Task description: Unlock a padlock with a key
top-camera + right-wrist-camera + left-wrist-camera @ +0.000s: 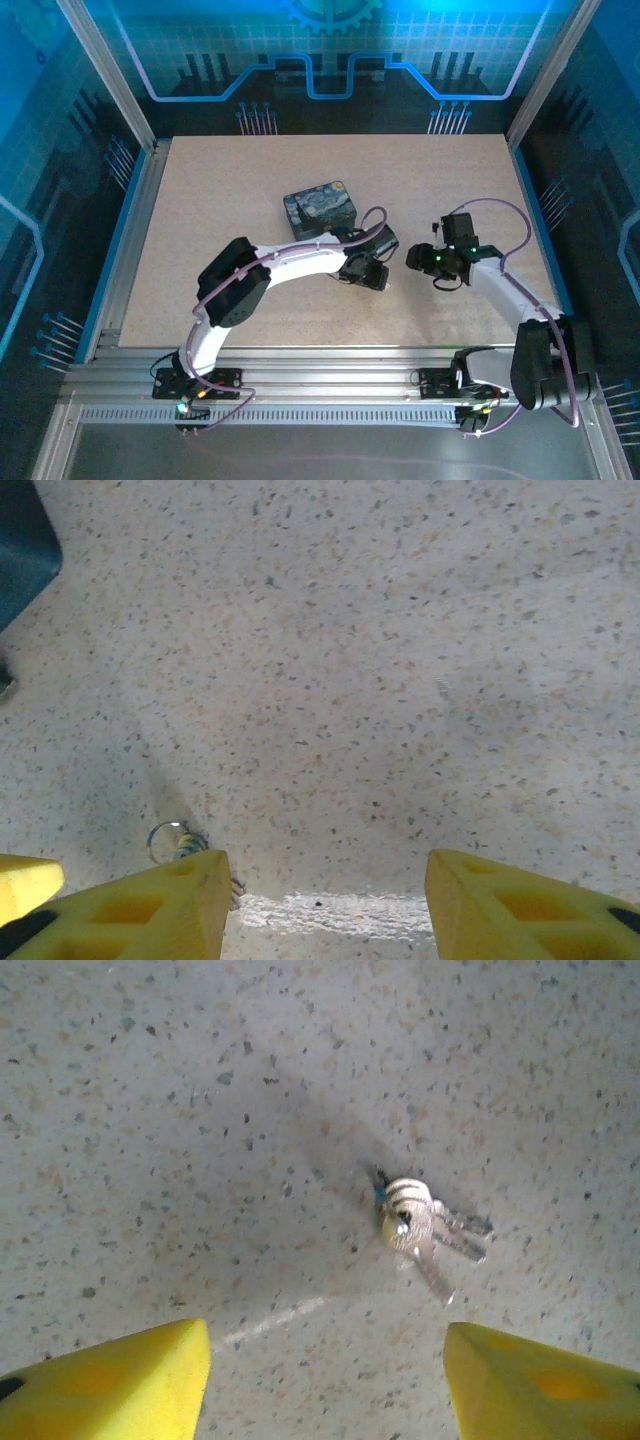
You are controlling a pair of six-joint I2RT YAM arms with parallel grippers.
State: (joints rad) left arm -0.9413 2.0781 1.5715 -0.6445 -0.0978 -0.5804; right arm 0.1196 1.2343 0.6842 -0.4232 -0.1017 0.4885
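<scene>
Key [425, 1228] just ahead of left tool [326, 1355]

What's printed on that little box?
A swirly blue-and-yellow painting covers the box, clearest in the top external view.

Both white arms [300, 262] carry black joints [235, 285], purple cables [498, 202] and yellow wedge-shaped end effector fingers [110, 1380].

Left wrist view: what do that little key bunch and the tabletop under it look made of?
The key bunch looks like metal, bright silvery and polished: its blades throw sharp glints. The tabletop looks like a hard pale composite or laminate, mostly matte, with fine dark and tan speckles; which of the two, the look leaves open.
</scene>
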